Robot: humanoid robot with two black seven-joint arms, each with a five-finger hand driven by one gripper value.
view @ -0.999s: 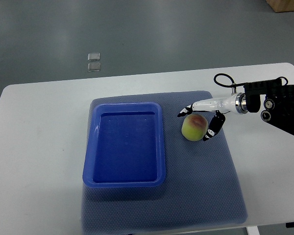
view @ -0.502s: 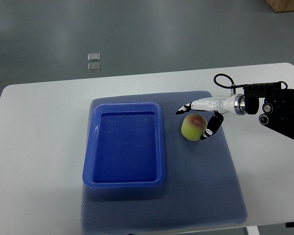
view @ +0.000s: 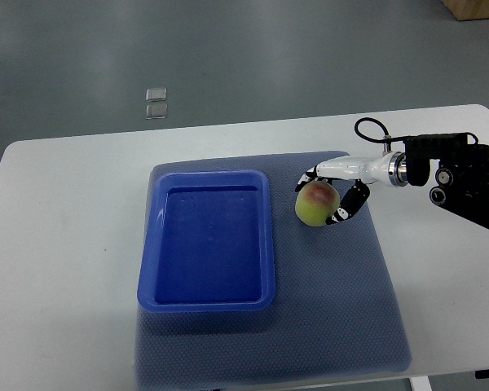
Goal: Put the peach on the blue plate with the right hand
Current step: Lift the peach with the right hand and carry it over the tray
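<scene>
— Where's the peach (view: 316, 203)?
— On the grey mat (view: 342, 309), just right of the blue plate (view: 207, 241).
— And the right hand (view: 332, 194)?
— Fingers curled around the peach, touching it. Whether it's lifted, I can't tell.

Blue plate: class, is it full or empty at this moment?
Empty. The blue plate shows only its bare blue floor; the peach is outside it on the mat, in the right hand.

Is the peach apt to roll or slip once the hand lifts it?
Probably apt to roll: the peach is round and sits on a flat mat. The right hand wraps fingers on both sides, which likely steadies it. Its skin looks smooth, so a loose grip might slip.
</scene>
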